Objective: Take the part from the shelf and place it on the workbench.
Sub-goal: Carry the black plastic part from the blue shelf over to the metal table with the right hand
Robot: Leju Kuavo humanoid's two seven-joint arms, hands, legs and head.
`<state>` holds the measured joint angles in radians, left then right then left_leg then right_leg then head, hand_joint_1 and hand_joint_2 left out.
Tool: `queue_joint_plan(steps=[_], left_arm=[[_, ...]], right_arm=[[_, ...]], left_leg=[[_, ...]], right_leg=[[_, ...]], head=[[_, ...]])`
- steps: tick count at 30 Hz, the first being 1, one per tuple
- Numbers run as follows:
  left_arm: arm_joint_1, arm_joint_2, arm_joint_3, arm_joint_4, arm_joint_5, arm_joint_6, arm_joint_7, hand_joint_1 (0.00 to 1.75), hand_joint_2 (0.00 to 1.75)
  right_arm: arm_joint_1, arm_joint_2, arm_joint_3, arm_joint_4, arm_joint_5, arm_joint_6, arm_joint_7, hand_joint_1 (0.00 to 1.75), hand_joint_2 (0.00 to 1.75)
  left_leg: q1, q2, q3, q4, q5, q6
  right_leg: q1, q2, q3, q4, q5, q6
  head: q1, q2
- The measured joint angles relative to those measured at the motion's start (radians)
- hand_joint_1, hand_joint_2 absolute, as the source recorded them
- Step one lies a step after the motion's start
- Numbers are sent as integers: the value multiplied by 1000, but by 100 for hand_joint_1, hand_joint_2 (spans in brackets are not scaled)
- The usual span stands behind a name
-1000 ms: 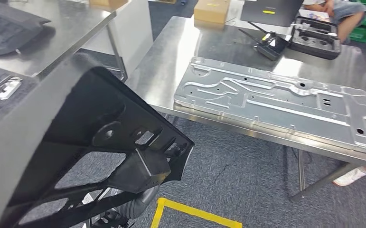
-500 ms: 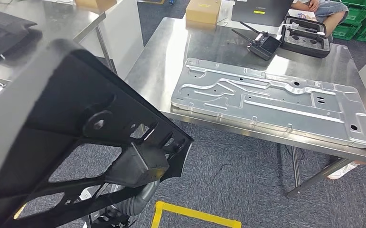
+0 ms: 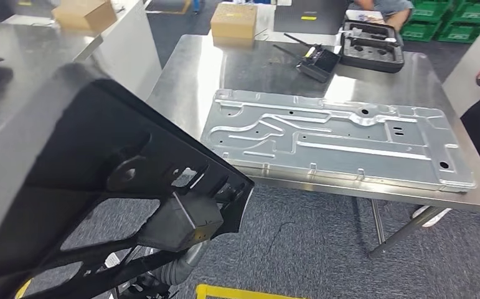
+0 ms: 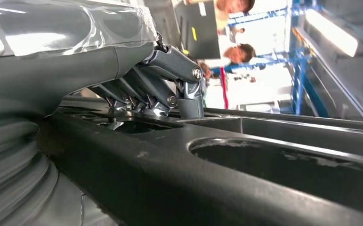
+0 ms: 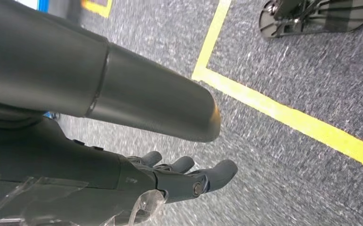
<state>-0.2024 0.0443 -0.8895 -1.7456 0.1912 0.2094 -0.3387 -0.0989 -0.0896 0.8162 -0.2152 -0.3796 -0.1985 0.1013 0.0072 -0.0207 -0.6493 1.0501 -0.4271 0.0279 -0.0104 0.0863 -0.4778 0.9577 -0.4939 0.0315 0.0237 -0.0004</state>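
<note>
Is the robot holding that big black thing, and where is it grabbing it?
Yes. The left hand grips the big black part, its fingers curled over a rib beside an opening. The right hand hangs open above the floor, holding nothing.

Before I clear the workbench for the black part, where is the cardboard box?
In the head view the cardboard box sits at the workbench's far left corner, left of the black remote and beyond the large metal panel.

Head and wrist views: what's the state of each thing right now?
Black part: held up off the floor by the left hand, not yet on the workbench.
Right hand: hanging, fingers apart, holding nothing.
Metal panel: lying flat on workbench.
Foam case: open.
</note>
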Motion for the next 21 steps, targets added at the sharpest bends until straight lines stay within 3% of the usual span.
queue_joint_plan(steps=[1, 2, 4, 5, 7, 8, 10, 11, 12, 13, 15, 16, 17, 19, 21], left_arm=[[0, 0, -1, 0, 0, 0, 0, 175, 175], [0, 0, -2, 0, 0, 0, 0, 175, 175], [-1, -1, -4, 0, 0, -1, 0, 175, 175], [-2, -2, -4, 0, 0, 0, -1, 175, 175], [-4, -5, -5, 0, 0, 0, -1, 175, 175], [-4, -5, -5, 0, 0, 0, -1, 175, 175], [-3, -6, -6, 0, 0, 0, -1, 175, 175], [-3, -6, -6, 0, 0, 0, -1, 175, 175], [-2, -6, -7, 0, 0, 0, -1, 175, 175], [-2, -6, -7, 0, 0, 0, -1, 175, 175], [-3, -6, -7, 0, -1, 0, -1, 175, 175], [-3, -6, -8, 0, -1, 1, -1, 175, 175], [-4, -6, -8, 0, -2, 2, -1, 175, 175], [-7, -7, -10, 0, -3, 3, -1, 175, 175], [-11, -7, -11, 0, -4, 4, -1, 175, 175]], right_arm=[[-1, 0, 0, 0, 0, 0, 1, 0, 0], [-1, 0, 0, 0, 0, 0, 1, 0, 0], [-1, -2, 0, 0, 0, 0, 2, 0, 0], [1, -3, 0, 0, 0, 0, 2, 0, 0], [0, -4, 0, 0, 0, 0, 2, 0, 0], [-1, -3, 1, 0, 0, 0, 2, 0, 0], [-2, -3, 1, 0, 0, 0, 2, 0, 0], [-1, -3, 1, 0, 0, 0, 1, 0, 0], [0, -3, 1, 0, 1, 0, -1, 0, 0], [2, -3, 1, 0, 2, 0, -4, 0, 0], [7, -5, 1, 0, 8, -2, -14, 0, 0], [9, -6, 1, 0, 13, -3, -19, 0, 0], [9, -7, 2, 0, 19, -5, -24, 0, 0], [6, -8, 5, 0, 28, -9, -29, 0, 0], [2, -8, 9, 0, 33, -12, -30, 0, 0]], left_leg=[[-1, -10, 10, -38, 31, 5], [-3, -16, 16, -56, 44, 13], [-5, -7, 31, -61, 35, 30], [-4, -1, 40, -63, 31, 38], [-3, 12, 61, -66, 17, 49], [-4, 20, 71, -66, 7, 53], [-7, 34, 95, -66, -16, 57], [-8, 40, 109, -66, -28, 58], [-9, 44, 125, -66, -41, 58], [-11, 47, 142, -66, -55, 57], [-14, 52, 170, -67, -82, 52], [-15, 55, 182, -69, -94, 47], [-16, 56, 193, -70, -102, 41], [-16, 57, 204, -56, -100, 26], [-13, 48, 172, 19, -83, 12]], right_leg=[[0, 9, 5, -1, -8, 6], [1, 16, 8, 0, -12, 12], [0, 19, 5, 12, -12, 21], [1, 4, -3, 36, -8, 24], [2, -39, -58, 132, -13, 29], [3, -59, -103, 197, -31, 32], [2, -73, -190, 293, -88, 35], [2, -75, -215, 304, -109, 36], [2, -76, -224, 282, -109, 34], [3, -78, -220, 232, -84, 31], [8, -91, -195, 103, 33, 19], [13, -96, -184, 60, 81, 13], [17, -98, -176, 35, 111, 7], [18, -90, -156, 26, 104, -2], [12, -83, -128, 19, 92, -13]], head=[[0, 0], [-1, 0], [0, 0], [1, 0], [4, 0], [5, 0], [6, 0], [6, 0], [6, 0], [7, 0], [6, 0], [5, 0], [5, 0], [6, 0], [4, 0]])
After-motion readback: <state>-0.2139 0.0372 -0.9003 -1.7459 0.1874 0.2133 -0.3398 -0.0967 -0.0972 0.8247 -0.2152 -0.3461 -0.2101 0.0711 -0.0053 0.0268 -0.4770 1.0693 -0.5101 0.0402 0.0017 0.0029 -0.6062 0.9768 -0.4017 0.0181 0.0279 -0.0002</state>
